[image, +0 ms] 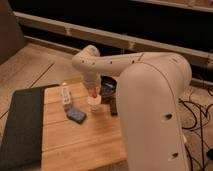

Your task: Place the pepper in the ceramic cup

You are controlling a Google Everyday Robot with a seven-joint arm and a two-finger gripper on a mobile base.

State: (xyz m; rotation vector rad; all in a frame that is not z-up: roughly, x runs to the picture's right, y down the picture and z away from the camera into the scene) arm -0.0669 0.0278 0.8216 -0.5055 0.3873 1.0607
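Gripper (93, 88): centre of frame, pointing down over the table (80, 145), fingers closed on the red piece's upper end.
Pepper (95, 93): hangs upright from the fingertips, lower tip at the cup's mouth.
Cup (94, 104): directly below, just beside the dark bowl (108, 87).
Handling: likely light, stiff and smooth; a pinch near the top suits it.

Dim, warm, blurry; the gripper (93, 88) over the cup (94, 103) holds a smeared orange pepper (94, 93); blackness beyond the fingers.
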